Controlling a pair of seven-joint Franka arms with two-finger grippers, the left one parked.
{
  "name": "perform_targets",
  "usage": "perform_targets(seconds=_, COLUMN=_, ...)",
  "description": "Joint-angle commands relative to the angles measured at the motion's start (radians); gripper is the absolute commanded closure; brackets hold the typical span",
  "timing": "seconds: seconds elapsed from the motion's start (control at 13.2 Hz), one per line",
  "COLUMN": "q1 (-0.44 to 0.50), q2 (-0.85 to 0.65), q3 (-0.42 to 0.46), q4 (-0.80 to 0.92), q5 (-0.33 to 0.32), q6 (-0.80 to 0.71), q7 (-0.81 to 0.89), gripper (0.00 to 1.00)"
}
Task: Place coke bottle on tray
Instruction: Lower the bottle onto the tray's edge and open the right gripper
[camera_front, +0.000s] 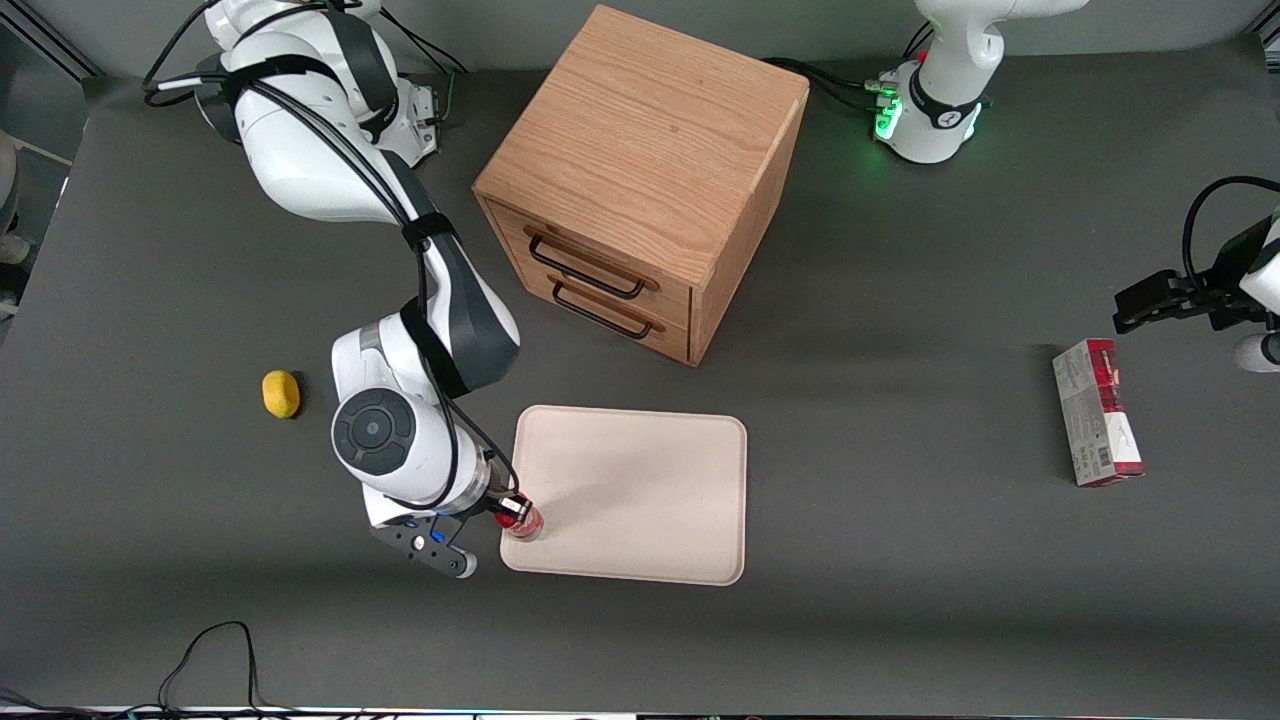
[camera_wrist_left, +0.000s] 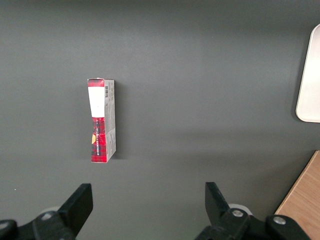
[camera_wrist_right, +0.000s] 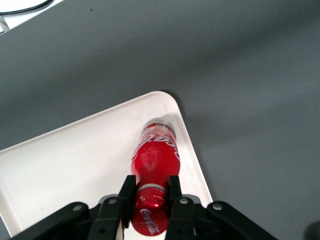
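A: Logging the grip: the right gripper (camera_wrist_right: 150, 197) has its two fingers (camera_wrist_right: 125, 192) clenched on the neck of the coke bottle (camera_wrist_right: 154, 160), just under the red cap.

B: Bottle attitude?

A: Upright, cap between the jaws, clear base pointing down and away from them. In the wrist view, white lettering shows on the red body below the jaws.

B: Where does it sit against the tray?

A: Directly beneath the jaws lies the tray (camera_front: 650, 480), at its corner toward the working arm's end and nearest the front camera. The base is over that corner, close to the rim. Cannot tell whether the base touches the surface.

B: Front view agrees?

A: Yes. The gripper (camera_front: 508, 512) and the bottle (camera_front: 520, 520) stand at that same corner.

B: Anything else recorded?

A: A wooden two-drawer cabinet (camera_front: 640, 180) stands farther from the front camera than the jaws. A lemon (camera_front: 281, 394) lies well apart, on the table (camera_front: 900, 600). A red-and-grey carton (camera_front: 1097, 411) lies toward the parked arm's end.
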Motion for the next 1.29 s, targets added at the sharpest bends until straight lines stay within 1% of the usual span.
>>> perform_targets(seconds=0.0, q1=0.003, q2=0.028, q3=0.000, q4=0.043, q5=0.005, q6=0.006, q7=0.025, gripper=1.00)
perform_targets(seconds=0.53, q1=0.005, q2=0.037, q3=0.000, q4=0.034, q5=0.008, q6=0.026, q7=0.049, gripper=1.00)
perform_targets(seconds=0.61, q1=0.005, q2=0.037, q3=0.000, q4=0.034, q5=0.008, q6=0.026, q7=0.049, gripper=0.82)
perform_targets(seconds=0.68, q1=0.006, q2=0.037, q3=0.000, q4=0.032, q5=0.008, q6=0.026, q7=0.048, gripper=0.51)
perform_targets(seconds=0.76, q1=0.006, q2=0.037, q3=0.000, q4=0.032, q5=0.006, q6=0.026, q7=0.048, gripper=0.02)
perform_targets(seconds=0.84, q1=0.006, q2=0.037, q3=0.000, q4=0.028, q5=0.005, q6=0.026, q7=0.046, gripper=0.00)
perform_targets(seconds=1.22, q1=0.012, q2=0.036, q3=-0.002, q4=0.027, q5=0.005, q6=0.026, q7=0.048, gripper=0.00)
